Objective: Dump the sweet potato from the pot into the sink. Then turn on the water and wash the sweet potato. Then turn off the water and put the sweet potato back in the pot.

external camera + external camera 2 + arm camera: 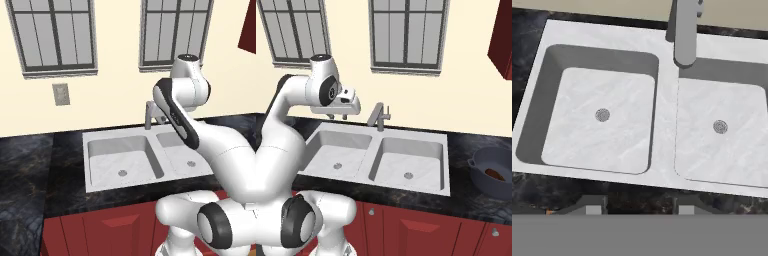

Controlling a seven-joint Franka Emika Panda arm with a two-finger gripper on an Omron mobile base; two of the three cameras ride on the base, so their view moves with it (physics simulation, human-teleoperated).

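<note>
no readable text, labels, brands or numbers anywhere, plain marble-look sink (662, 45) below the claw, unmarked grey faucet (684, 30) ahead of it, blank wall plate (61, 94) off to its side

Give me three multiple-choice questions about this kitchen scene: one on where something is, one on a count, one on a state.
1. Where is the sweet potato?
A. in the pot
B. in the left basin
C. on the floor

2. How many basins does the sink have?
A. one
B. two
C. three

3. Is water running from the faucet?
A. yes
B. no
C. it sprays sideways

Answers: 1 A, it lies inside the pot on the counter; 2 B, two drains show; 3 B, both basins look dry.
</note>
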